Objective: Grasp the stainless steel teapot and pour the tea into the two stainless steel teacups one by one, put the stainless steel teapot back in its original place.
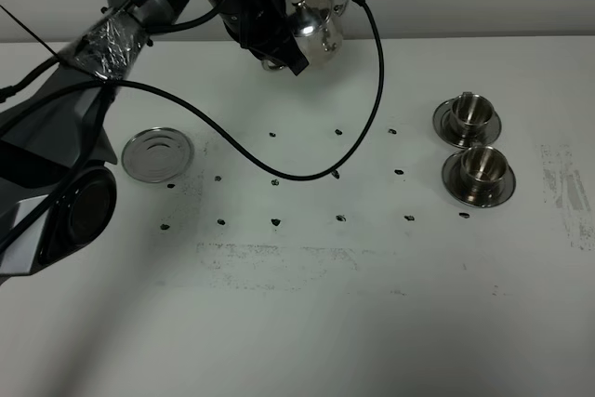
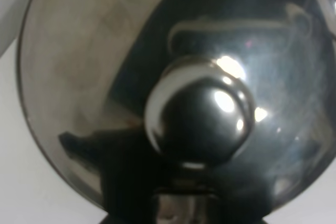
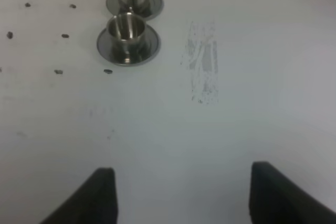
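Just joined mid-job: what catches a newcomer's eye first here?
The shiny squat steel teapot, gripped by the left tool at the far side, its knobbed lid filling the left wrist view. Then two small steel cups on saucers at the right, and a flat ringed steel disc bare at the left.

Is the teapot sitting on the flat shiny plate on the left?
No. The round plate lies bare, and the teapot is far off to its right, farther back.

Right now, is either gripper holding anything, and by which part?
Left gripper holds the stainless steel teapot, probably by its hidden handle; right gripper holds nothing.
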